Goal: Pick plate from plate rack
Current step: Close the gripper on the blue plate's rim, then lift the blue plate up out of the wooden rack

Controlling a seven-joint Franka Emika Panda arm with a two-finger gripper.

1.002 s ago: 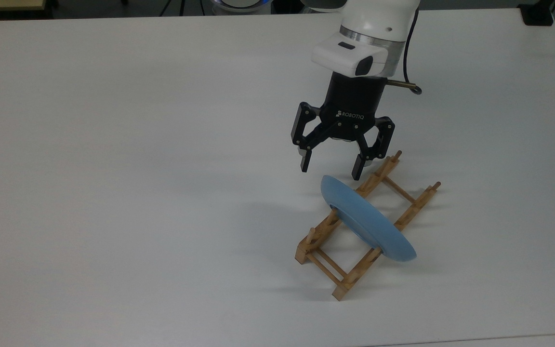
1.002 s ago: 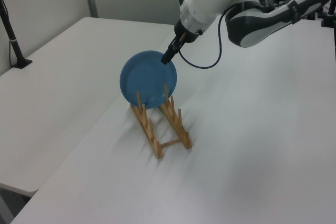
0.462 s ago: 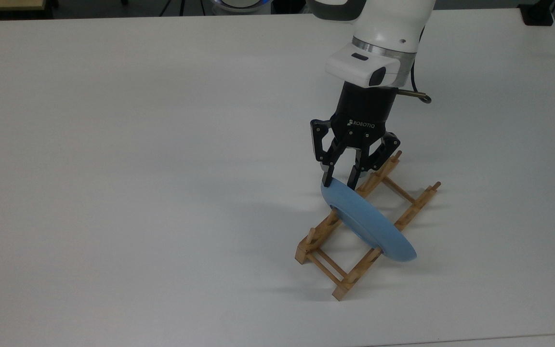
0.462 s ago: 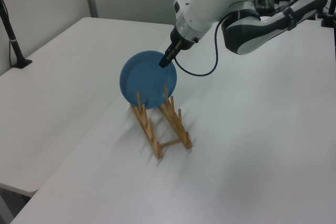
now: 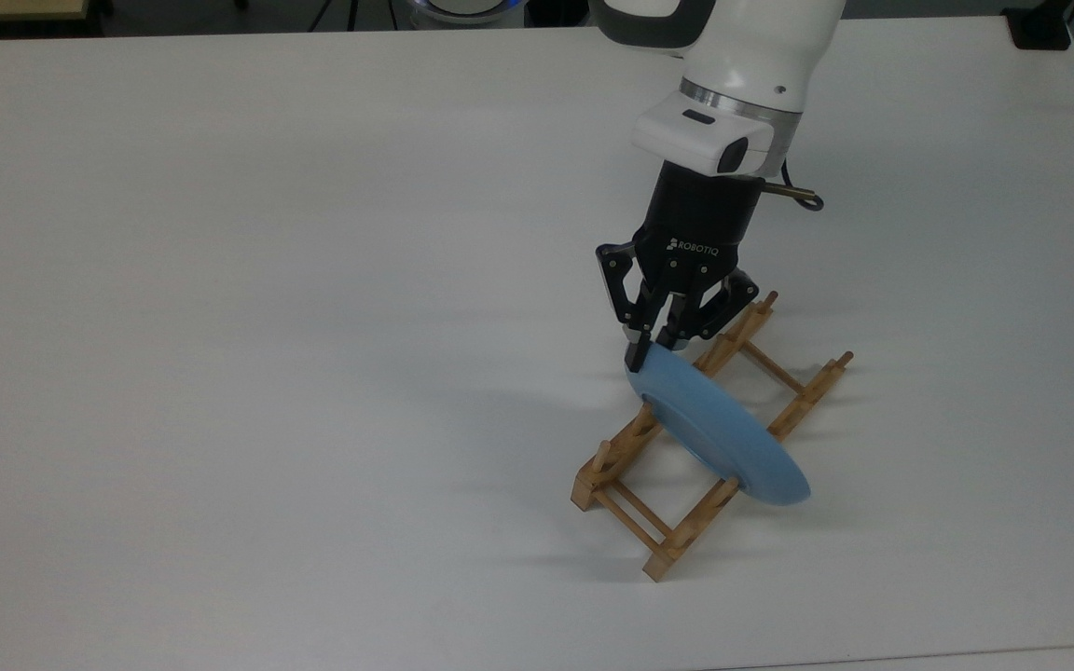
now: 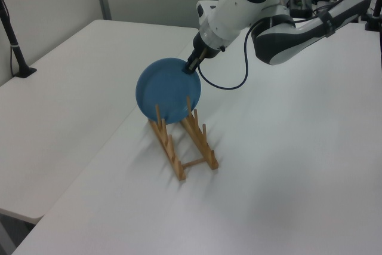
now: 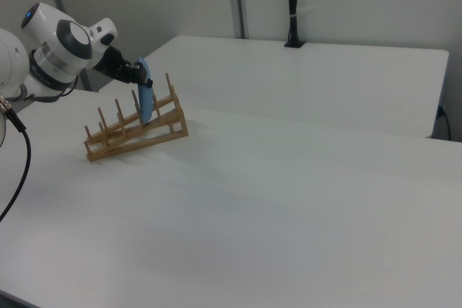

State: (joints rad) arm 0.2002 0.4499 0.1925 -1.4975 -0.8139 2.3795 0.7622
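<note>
White table (image 5: 267, 280) w/ a 2nd white table behind it in the right view, grey partition walls and a black pole (image 7: 291, 3) at approx 12 o'clock there. One plate (image 5: 719, 436), one plate rack (image 5: 635, 508), one gripper (image 5: 651, 354). Plate is round, shallow, light blue, standing on edge betw. the rack's pegs near mid-rack; gripper is clenched on its rim at approx 11 o'clock in the top view.
</note>
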